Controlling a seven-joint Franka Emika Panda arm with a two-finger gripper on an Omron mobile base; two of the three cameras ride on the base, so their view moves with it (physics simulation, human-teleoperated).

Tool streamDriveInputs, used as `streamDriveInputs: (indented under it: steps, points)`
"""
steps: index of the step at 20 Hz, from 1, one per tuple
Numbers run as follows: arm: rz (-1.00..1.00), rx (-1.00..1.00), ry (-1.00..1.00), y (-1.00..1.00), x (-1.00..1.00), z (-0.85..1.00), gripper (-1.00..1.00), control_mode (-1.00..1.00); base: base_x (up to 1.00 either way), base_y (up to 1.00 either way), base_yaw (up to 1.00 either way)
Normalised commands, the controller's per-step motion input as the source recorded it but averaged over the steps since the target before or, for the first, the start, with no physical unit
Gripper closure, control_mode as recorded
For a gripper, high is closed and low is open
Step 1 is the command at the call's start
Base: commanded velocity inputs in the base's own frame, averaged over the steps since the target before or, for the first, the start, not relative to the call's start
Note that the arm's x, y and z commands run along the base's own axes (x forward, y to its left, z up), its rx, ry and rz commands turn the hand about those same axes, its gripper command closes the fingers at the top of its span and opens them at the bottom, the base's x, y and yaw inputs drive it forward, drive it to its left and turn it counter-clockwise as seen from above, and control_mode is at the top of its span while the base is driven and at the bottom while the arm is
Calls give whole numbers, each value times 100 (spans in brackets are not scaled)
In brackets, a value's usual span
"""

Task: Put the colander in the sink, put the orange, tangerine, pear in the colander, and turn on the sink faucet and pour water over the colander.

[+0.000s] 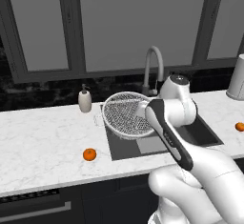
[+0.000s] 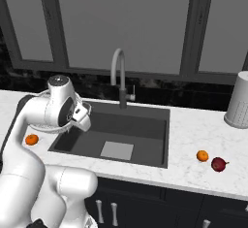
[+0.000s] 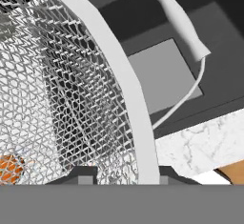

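The large dark grey rectangular sink (image 1: pixel 202 131) lies directly below the round white-silver mesh colander (image 1: pixel 125 115), which hangs tilted over the basin's left part, so the coming move looks like a lowering with a shift to the right. The two-finger gripper (image 3: pixel 123 176) is clenched on the colander's white rim. The tall grey gooseneck faucet (image 1: pixel 153 70) stands just behind, near enough to watch. One bright orange round fruit (image 1: pixel 89 154) sits left of the sink; another (image 2: pixel 202 155) and the dark red-maroon pear (image 2: pixel 218 164) lie right.
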Motion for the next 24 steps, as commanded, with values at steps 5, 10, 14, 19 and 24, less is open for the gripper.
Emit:
streamDriveInputs:
  steps: [5, 10, 14, 19, 24]
  points:
    - [14, -4, 0, -72, 0, 0, 100, -100, 0, 0, 0]
    - [15, -2, 2, -61, 6, -15, 100, -100, 0, 0, 0]
    - [8, 0, 0, -69, 28, -34, 100, -100, 0, 0, 0]
    - [2, 0, 0, -57, 50, -29, 100, -100, 0, 0, 0]
    - [6, 0, 12, -32, 62, -28, 100, -100, 0, 0, 0]
